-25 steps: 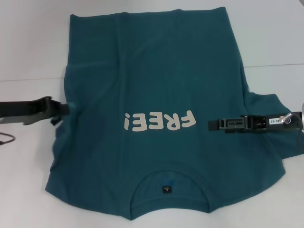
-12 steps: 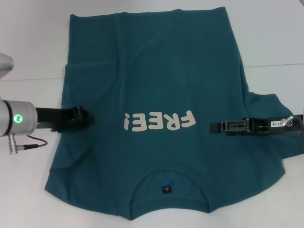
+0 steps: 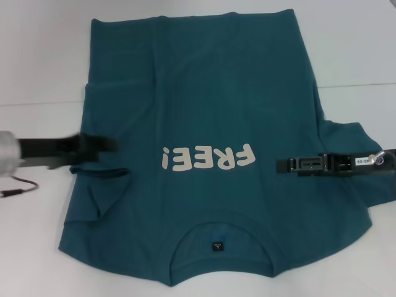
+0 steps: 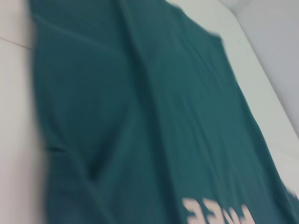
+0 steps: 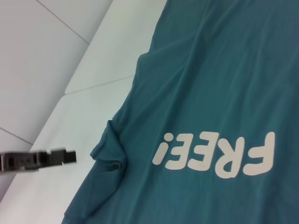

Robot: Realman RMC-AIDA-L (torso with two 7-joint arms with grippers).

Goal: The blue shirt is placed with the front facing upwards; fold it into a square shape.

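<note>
We see the blue shirt [image 3: 204,124] spread front-up on the white surface [image 3: 37,62], its "FREE!" lettering [image 3: 208,158] midway and the neck toward us. Our left pincer [image 3: 102,145] hovers at the shirt's left edge beside a bunched fold; our right pincer [image 3: 284,165] lies over its right side. We cannot tell whether either is apart or together.
</note>
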